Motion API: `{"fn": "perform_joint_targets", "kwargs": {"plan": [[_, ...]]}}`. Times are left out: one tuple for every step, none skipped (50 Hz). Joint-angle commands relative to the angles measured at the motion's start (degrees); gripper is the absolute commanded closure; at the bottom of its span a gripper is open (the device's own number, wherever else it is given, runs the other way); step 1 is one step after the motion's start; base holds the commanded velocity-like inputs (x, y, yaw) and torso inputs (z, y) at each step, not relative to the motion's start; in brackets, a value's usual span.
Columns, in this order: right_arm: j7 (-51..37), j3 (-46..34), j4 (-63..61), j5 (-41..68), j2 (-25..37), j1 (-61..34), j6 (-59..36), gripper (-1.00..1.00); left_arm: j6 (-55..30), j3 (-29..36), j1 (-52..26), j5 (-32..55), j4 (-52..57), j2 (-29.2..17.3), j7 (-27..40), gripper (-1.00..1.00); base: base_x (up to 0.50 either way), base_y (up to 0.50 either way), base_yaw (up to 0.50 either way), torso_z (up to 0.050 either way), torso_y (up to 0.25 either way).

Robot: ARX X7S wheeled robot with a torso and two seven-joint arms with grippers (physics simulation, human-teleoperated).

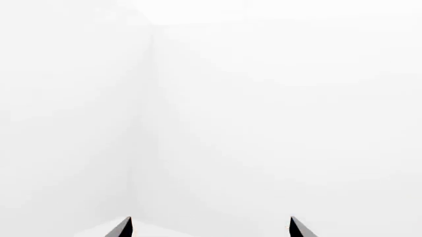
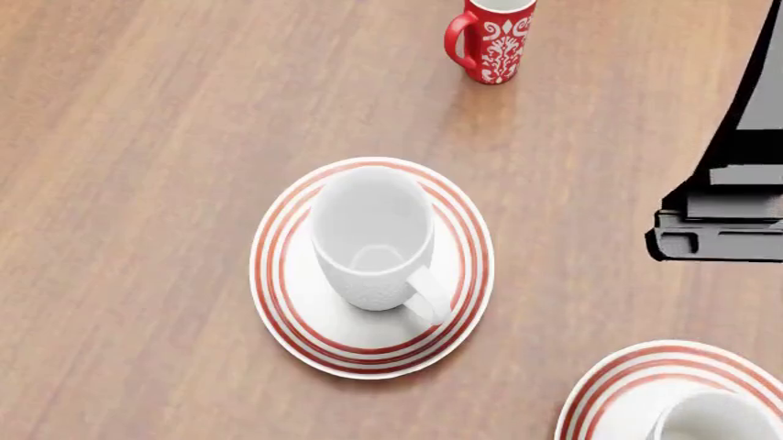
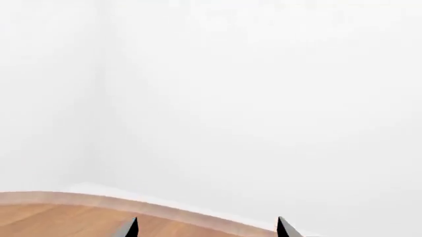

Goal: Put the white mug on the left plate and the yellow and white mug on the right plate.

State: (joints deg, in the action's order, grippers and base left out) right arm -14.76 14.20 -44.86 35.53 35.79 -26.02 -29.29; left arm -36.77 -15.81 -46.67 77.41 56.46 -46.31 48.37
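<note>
One white mug (image 2: 372, 236) on left plate (image 2: 284, 302)

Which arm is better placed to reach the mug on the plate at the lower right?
Right. The right arm shows just beyond the right plate and the mug on it; the left arm is out of the head view. The right gripper is open.

Left gripper (image 1: 209, 228): two dark fingertips apart, holding nothing.
Right gripper (image 3: 207, 228): two dark fingertips apart, holding nothing.
Right arm (image 2: 722, 197): black-and-grey, raised at the head view's right edge.
</note>
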Motion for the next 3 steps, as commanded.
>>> {"fn": "perform_joint_targets", "kwargs": {"plan": [[0.99,0.5,-4.22,-3.26,-0.06,3.11,4.55,-1.0,0.36,-0.2,-2.47,-0.35,2.2,-1.18,1.04,-1.0,0.0,0.0,0.0,0.0,0.0],[1.13,0.57,-4.06,-3.06,-0.11,3.15,4.68,-1.0,0.32,0.1,-2.71,-0.54,1.96,-1.09,1.01,-1.0,0.0,0.0,0.0,0.0,0.0],[1.13,0.63,-4.0,-3.08,-0.13,3.2,4.76,-1.0,0.31,0.26,-2.84,-0.57,1.89,-1.09,1.01,-1.0,0.0,0.0,0.0,0.0,0.0]]}}
